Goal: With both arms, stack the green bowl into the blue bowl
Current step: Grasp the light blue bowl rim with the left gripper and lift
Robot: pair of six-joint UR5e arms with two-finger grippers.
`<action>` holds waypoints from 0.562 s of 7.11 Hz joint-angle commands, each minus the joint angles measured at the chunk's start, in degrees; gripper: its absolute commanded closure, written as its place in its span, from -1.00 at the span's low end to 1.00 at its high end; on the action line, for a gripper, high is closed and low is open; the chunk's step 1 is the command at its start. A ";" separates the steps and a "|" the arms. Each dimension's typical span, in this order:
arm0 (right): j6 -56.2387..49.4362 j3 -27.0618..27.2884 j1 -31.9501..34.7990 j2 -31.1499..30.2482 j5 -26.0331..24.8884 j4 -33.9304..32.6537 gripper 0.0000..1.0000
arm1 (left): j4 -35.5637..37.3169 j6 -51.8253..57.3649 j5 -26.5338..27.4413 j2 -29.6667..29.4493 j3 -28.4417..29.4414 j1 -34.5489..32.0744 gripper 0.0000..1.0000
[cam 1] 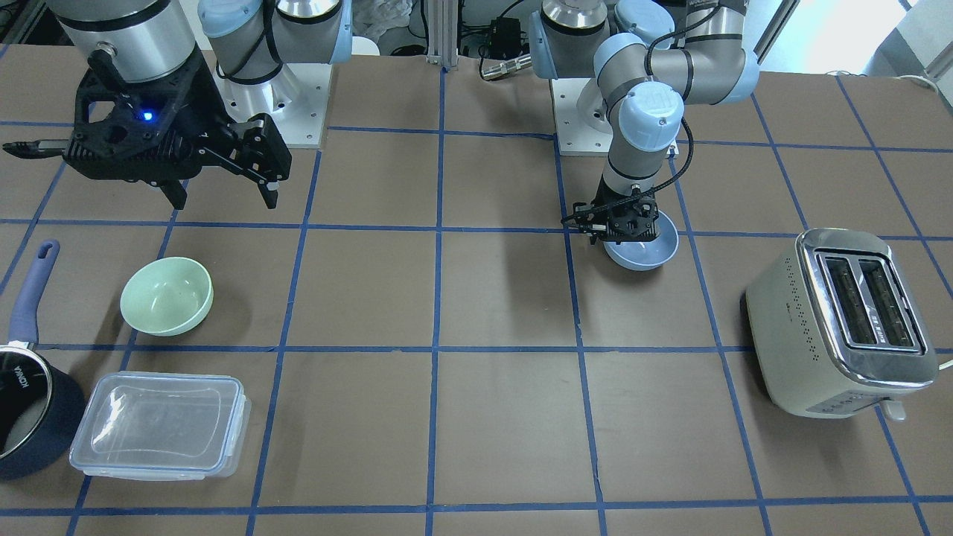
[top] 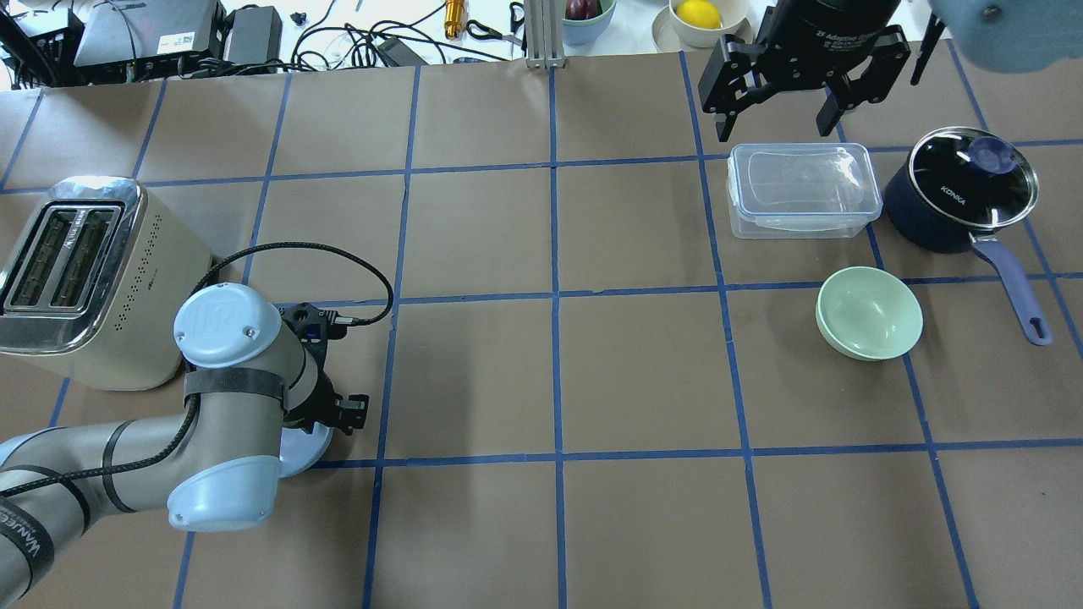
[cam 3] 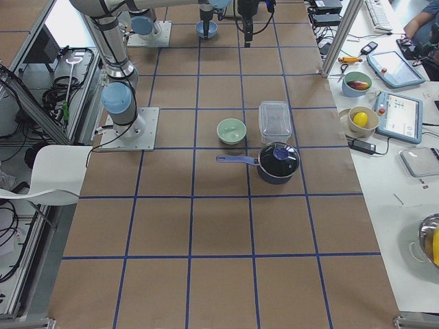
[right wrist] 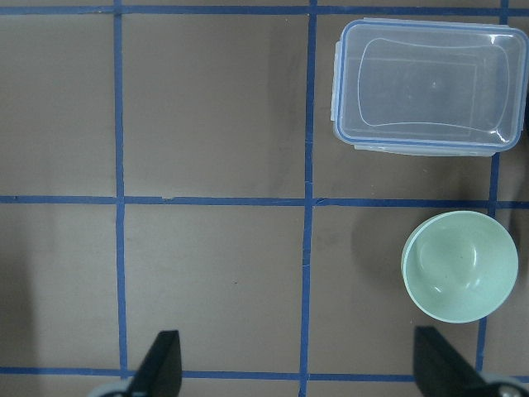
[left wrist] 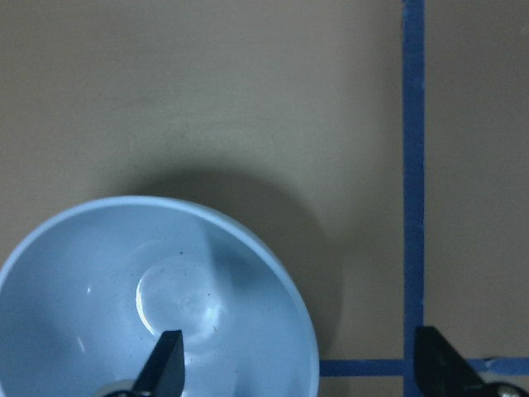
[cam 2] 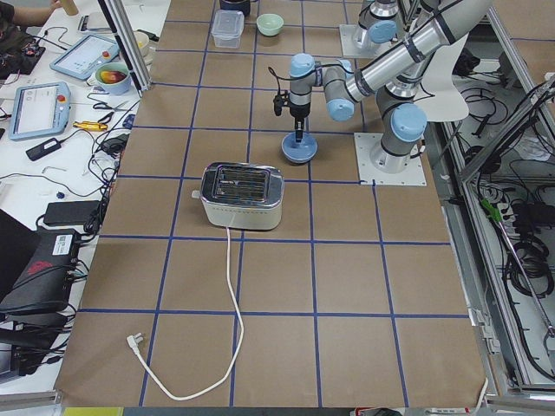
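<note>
Exterior front-facing view: the blue bowl (cam 1: 658,254) sits upright on the table (cam 1: 506,298) in front of the left arm's base, with its rim near a crossing of blue tape lines. The left gripper (cam 1: 627,225) points straight down onto the bowl's side facing the green bowl. In the left wrist view its jaws are spread wide across the rim, one finger (left wrist: 168,364) inside the bowl over the inner wall and the other outside above the tape corner. Nothing is clamped, and whether a finger touches the bowl cannot be told. The toaster (cam 1: 841,324) stands well apart from the bowl on its outer side, though from overhead it is just beside the left arm's wrist joint. The green bowl (cam 1: 167,295) rests upright toward the table's other end, untouched. The lidded clear container (cam 1: 160,424) lies near its rim but apart from it. The saucepan (cam 1: 30,413) sits well in from the table's edge, its handle running past the bowl without touching. The right gripper (cam 1: 225,195) hangs high above the table between its base and the green bowl, jaws wide apart and holding nothing. In the right wrist view the green bowl lies off to one side of the fingers, not between them. Between the two bowls runs a broad stretch of brown table crossed by tape lines.
</note>
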 commanded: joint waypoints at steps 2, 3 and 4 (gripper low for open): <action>-2.61 -0.06 -1.11 0.26 -0.15 -0.05 -1.00 | -0.23 -11.40 -3.22 -0.43 3.73 -2.11 1.00; -6.03 0.02 -2.77 0.70 -0.41 -0.06 -1.00 | -4.24 -14.09 -4.64 -1.48 9.24 -5.95 1.00; -10.59 0.46 -6.52 1.14 -0.33 0.29 -1.00 | -6.98 -21.43 -5.44 -4.45 14.78 -9.56 1.00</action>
